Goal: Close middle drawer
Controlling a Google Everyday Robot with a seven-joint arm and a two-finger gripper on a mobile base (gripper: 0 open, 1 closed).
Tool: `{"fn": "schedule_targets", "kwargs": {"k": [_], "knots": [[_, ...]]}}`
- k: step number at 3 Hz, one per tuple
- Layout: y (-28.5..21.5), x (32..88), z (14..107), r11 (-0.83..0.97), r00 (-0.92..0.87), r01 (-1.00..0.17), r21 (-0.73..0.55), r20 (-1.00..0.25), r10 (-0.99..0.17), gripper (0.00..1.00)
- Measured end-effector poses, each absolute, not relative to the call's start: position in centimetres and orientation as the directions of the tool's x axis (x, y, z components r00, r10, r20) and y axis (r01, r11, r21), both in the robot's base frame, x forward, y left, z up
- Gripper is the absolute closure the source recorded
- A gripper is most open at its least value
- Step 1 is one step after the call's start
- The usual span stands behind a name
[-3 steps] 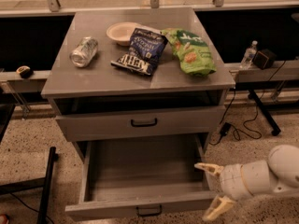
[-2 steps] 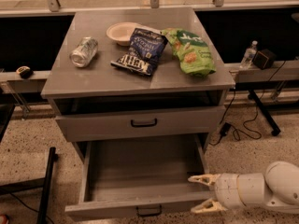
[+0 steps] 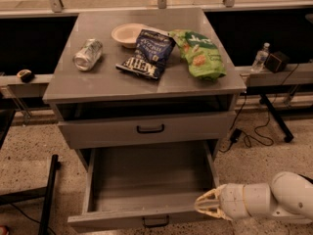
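The grey cabinet has an upper drawer (image 3: 146,129) that stands slightly out, with a dark handle. Below it a drawer (image 3: 146,180) is pulled far out and empty; its front panel (image 3: 122,221) and handle (image 3: 155,223) are at the bottom edge of the camera view. My gripper (image 3: 206,205), on a white arm coming in from the lower right, is at the front right corner of this open drawer, right against its front panel. Its cream fingers (image 3: 208,196) are nearly closed and hold nothing.
On the cabinet top (image 3: 98,82) lie a crushed can (image 3: 88,54), a white bowl (image 3: 128,34), a dark blue chip bag (image 3: 146,54) and a green chip bag (image 3: 199,53). A black stand leg (image 3: 49,195) is on the left. Cables (image 3: 252,131) lie on the floor at right.
My gripper has moved left and slightly down, from beside the drawer's right side to its front right corner. The drawer has not visibly moved.
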State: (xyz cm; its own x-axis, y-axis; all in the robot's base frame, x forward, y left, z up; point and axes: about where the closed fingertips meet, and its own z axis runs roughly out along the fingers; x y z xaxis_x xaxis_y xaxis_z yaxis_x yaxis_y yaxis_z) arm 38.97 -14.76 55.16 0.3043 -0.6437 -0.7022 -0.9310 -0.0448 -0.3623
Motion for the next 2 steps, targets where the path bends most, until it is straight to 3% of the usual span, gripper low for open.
{"fn": "schedule_targets", "kwargs": {"k": [1, 2], "knots": [[-14.9, 39.9, 50.6, 0.012, 0.217, -0.954, -0.298, -0.719, -0.66, 1.0], [-14.7, 39.0, 46.6, -0.018, 0.152, -0.981, -0.192, -0.712, -0.686, 1.0]]}}
